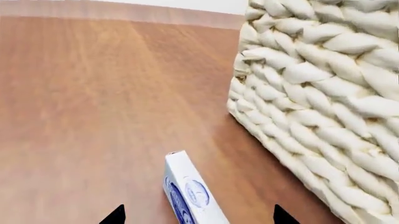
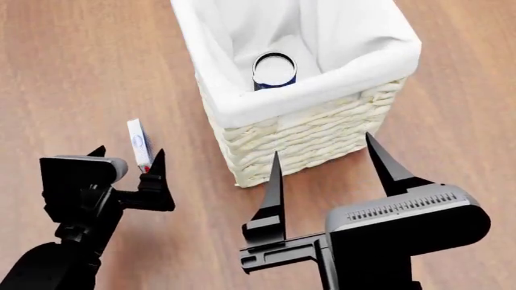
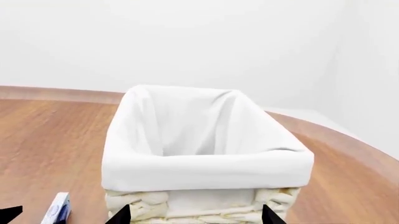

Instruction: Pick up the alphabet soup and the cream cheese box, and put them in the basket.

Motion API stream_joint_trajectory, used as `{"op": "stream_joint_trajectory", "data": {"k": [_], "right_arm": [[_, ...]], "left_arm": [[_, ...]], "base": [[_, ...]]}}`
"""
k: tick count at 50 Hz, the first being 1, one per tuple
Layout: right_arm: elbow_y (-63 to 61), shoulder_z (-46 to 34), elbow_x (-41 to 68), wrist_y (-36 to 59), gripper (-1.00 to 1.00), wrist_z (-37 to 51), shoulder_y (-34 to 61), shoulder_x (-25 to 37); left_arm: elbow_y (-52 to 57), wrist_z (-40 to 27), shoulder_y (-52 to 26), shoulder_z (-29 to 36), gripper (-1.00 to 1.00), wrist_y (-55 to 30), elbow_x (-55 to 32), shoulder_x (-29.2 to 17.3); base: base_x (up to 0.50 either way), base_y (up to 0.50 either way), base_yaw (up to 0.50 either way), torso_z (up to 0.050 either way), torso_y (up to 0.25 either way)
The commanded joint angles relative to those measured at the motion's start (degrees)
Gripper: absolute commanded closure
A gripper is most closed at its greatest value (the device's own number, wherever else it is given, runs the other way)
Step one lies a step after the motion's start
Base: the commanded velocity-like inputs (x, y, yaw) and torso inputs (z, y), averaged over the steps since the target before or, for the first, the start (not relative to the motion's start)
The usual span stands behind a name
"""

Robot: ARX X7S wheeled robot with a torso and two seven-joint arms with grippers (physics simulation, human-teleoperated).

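A: What does the cream cheese box (image 2: 139,144) look like?
B: Thin, white, blue mark, standing on edge on the bench (image 2: 72,72), between the left gripper (image 2: 127,159)'s spread jaws, seemingly untouched.
A: And farther off?
B: The right gripper (image 2: 322,160)'s jaws gape, empty, before the basket (image 2: 315,136); the alphabet soup (image 2: 274,70) stands inside.

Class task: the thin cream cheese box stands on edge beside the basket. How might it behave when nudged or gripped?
The cream cheese box stands on a narrow edge, so it probably tips easily. Its flat, stiff-looking faces probably suit the open left pincer. Being slim, it is likely light.
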Motion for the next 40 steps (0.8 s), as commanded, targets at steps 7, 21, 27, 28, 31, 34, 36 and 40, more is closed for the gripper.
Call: {"op": "stream_joint_trajectory", "data": {"k": [7, 21, 27, 28, 31, 34, 36, 40], "right_arm": [[0.06, 0.05, -0.22, -0.59, -1.00, -0.18, -0.81, 0.08], [0.54, 0.11, -0.21, -0.88, -1.00, -0.61, -1.23, 0.08], [0.43, 0.13, -0.30, -0.88, -1.00, -0.48, -1.44, 0.16], [0.38, 0.11, -0.38, -0.90, -1.00, -0.45, -1.50, 0.17], [0.34, 0.18, -0.26, -0.80, -1.00, -0.48, -1.43, 0.15], [0.36, 0.24, -0.16, -0.89, -1.00, -0.54, -1.48, 0.09], [0.06, 0.20, -0.12, -0.70, -1.00, -0.50, -1.44, 0.13], [0.23, 0.12, -0.24, -0.63, -1.00, -0.58, -1.54, -0.11]], "left_arm": [[-6.61, 0.81, -1.42, 0.17, -1.00, 2.90, 0.42, 1.22], [-9.53, 1.29, -1.87, 0.48, -1.00, 4.44, 0.58, 1.70], [-9.01, 1.23, -1.44, 0.82, 1.00, 4.58, 0.73, 1.49], [-9.20, 1.17, -1.50, 0.82, 1.00, 4.59, 0.74, 1.49], [-9.51, 1.36, -1.56, 0.77, 1.00, 4.90, 0.60, 1.48], [-8.70, 1.10, -1.25, 0.89, 1.00, 4.50, 0.56, 1.25], [-7.93, 0.89, -1.03, 0.95, 1.00, 4.06, 0.49, 0.96], [-7.54, 0.84, -1.00, 0.93, 1.00, 3.98, 0.32, 0.75]], "base": [[0.00, 0.00, 0.00, 0.000, 0.000], [0.00, 0.00, 0.00, 0.000, 0.000], [0.00, 0.00, 0.00, 0.000, 0.000], [0.00, 0.00, 0.00, 0.000, 0.000], [0.00, 0.00, 0.00, 0.000, 0.000], [0.00, 0.00, 0.00, 0.000, 0.000], [0.00, 0.00, 0.00, 0.000, 0.000], [0.00, 0.00, 0.00, 0.000, 0.000]]}}
